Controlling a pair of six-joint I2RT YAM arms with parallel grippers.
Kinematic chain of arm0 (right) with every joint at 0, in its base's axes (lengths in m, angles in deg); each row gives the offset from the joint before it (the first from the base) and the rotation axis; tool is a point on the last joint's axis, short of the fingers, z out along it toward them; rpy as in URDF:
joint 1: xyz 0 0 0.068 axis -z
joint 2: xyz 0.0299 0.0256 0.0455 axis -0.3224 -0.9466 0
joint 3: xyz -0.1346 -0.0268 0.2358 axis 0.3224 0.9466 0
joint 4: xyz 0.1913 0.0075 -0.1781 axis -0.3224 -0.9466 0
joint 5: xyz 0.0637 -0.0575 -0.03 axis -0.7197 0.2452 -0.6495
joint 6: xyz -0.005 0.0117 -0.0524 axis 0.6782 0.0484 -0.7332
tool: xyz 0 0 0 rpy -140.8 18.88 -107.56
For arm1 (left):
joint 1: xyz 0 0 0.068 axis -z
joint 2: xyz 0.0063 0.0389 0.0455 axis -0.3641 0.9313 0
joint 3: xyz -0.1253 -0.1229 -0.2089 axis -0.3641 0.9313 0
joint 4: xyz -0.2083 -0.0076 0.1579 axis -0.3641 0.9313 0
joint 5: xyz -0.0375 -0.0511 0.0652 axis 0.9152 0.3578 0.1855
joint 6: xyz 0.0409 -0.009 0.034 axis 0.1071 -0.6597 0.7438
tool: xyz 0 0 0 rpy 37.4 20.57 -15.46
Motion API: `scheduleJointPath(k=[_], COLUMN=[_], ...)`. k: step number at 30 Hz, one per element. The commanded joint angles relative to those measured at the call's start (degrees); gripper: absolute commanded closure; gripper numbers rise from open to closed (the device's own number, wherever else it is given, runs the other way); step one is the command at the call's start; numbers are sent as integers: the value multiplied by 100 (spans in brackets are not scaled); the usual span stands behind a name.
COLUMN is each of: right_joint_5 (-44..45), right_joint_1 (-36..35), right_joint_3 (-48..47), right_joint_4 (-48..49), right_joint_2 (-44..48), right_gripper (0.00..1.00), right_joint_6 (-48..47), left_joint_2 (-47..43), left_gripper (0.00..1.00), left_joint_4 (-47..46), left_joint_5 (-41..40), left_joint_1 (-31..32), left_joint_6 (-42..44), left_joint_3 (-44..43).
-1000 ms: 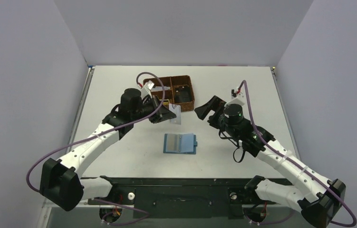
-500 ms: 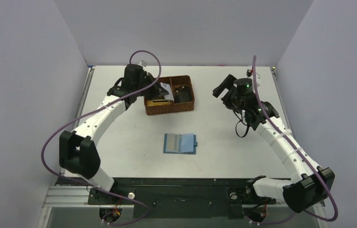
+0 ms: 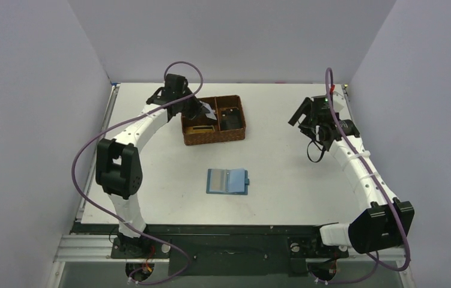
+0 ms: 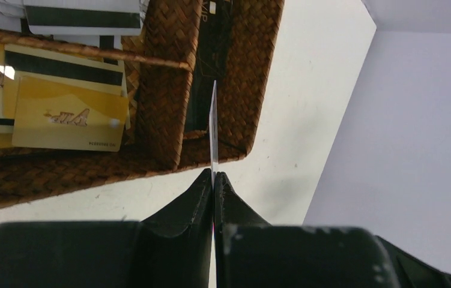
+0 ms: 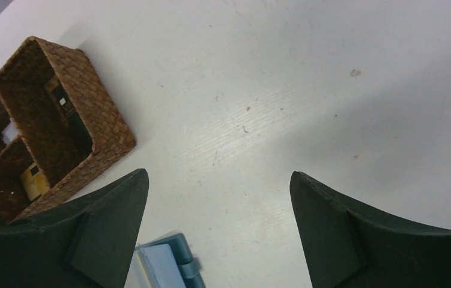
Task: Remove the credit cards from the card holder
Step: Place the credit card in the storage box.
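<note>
Left gripper (image 4: 214,177) is clenched on one card (image 4: 214,120), pinched at its short end. I see it edge-on, upright, hanging over the woven basket (image 4: 163,90). It looks to be above the compartment with white cards, but I can't be sure which.

I judge the card light, stiff and slick. It's thin plastic with glossy faces, so a pinch across the faces near an edge is the only real hold, and a small contact patch means it can pivot or slide out.

Gold cards (image 4: 69,114) lie flat and overlapped in the neighbouring compartment. They're hard to re-grab there, with no edge exposed.

The basket is coarse herringbone wicker with rigid walls and thin dividers, so a card corner could snag on the weave.

Right gripper (image 5: 218,177) is spread wide with nothing in it, parked over bare table (image 3: 283,174) well apart from everything.

Card holder (image 3: 227,181) lies open flat mid-table: teal, soft-looking, grey-blue slotted pockets, snap tab on its right edge. I can't tell if any cards remain inside.
</note>
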Motion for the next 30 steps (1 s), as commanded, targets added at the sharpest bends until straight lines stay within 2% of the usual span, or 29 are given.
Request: scheduleJointPath(k=[1,6,13,21,30], right_joint_5=[274,334,130,-5,-266], right_joint_1=[55,143,284,393,577], right_joint_3=[-324,-657,-1157,-1805,-2118], right_joint_4=[-232,-324,-491,-959,-1085], right_joint_2=[-123,-421,-886,-1303,-1567], right_gripper=[16,16,16,16,16], right_joint_6=[-365,-456,-300,-328,-315], left_joint_2=[349,707,1276,1771,2281], left_gripper=[100,100,100,100,100], left_joint_4=[50,12,555,837,1494], left_joint_5=[-106,-211,-391,-465,-772], left_joint_1=[-144,-281,-478,-505,-523], left_joint_6=[-297,-568,-712,-1081,-1278], left_joint_3=[-608,-883,-1689,-2229,-3036])
